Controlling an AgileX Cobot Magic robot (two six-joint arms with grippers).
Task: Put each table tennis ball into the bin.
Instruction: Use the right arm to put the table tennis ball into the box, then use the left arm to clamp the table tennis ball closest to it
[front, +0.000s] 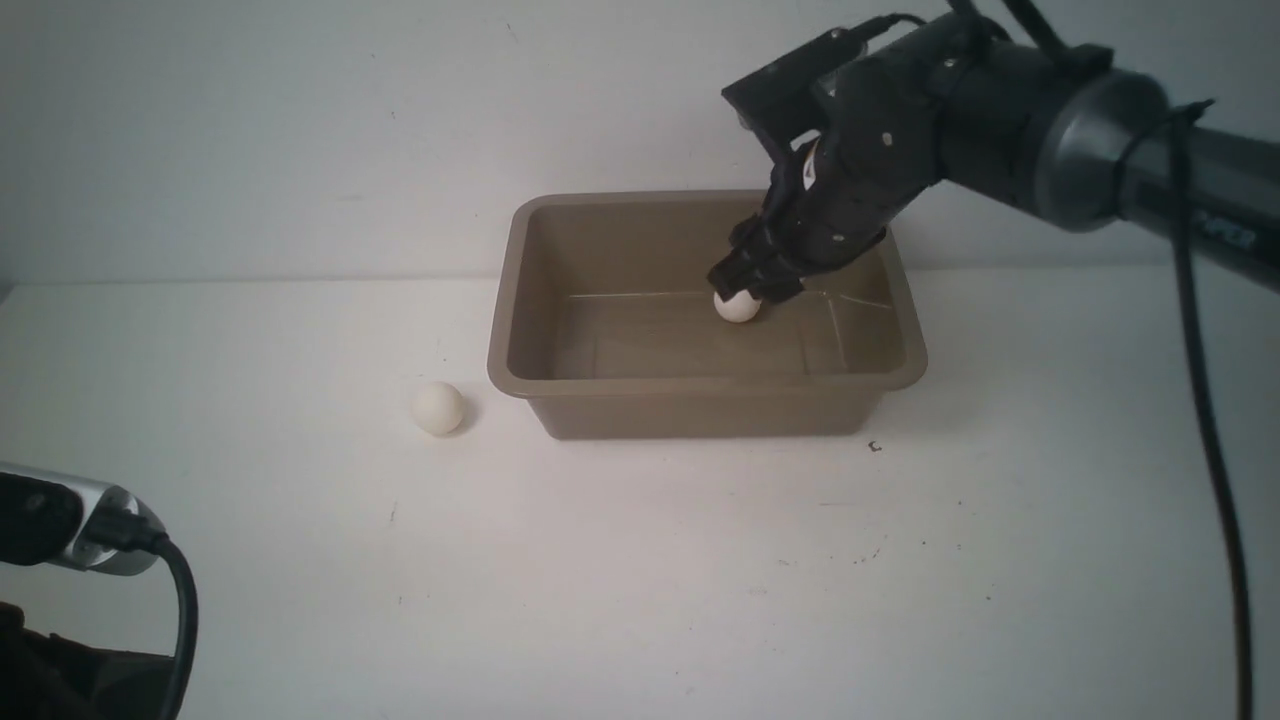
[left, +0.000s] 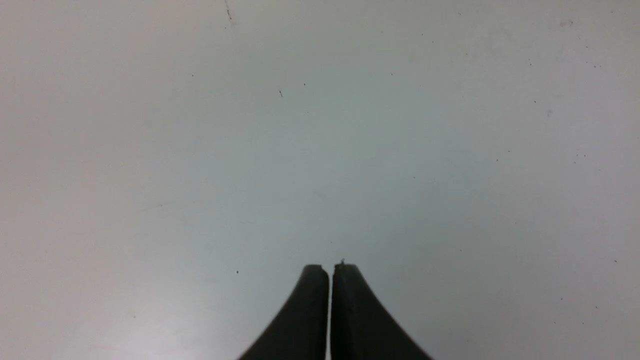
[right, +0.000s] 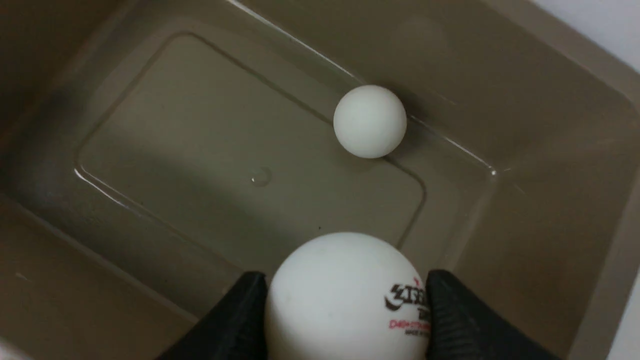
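Observation:
The taupe bin (front: 705, 405) stands mid-table. My right gripper (front: 742, 290) reaches down inside it, shut on a table tennis ball (right: 345, 300) with dark and red print, which sits between the black fingers (right: 452, 312) above the bin floor (right: 225, 165). A second ball (right: 370, 121) lies loose at the floor's edge by a wall. In the front view one ball (front: 738, 306) shows just under the fingertips; I cannot tell which of these two it is. A third ball (front: 438, 408) rests on the table left of the bin. My left gripper (left: 330, 267) is shut and empty over bare table.
The white table (front: 640, 560) runs up to a pale wall behind the bin. Part of my left arm (front: 70, 525) sits at the near left corner. A cable (front: 1215, 450) hangs from the right arm on the right side.

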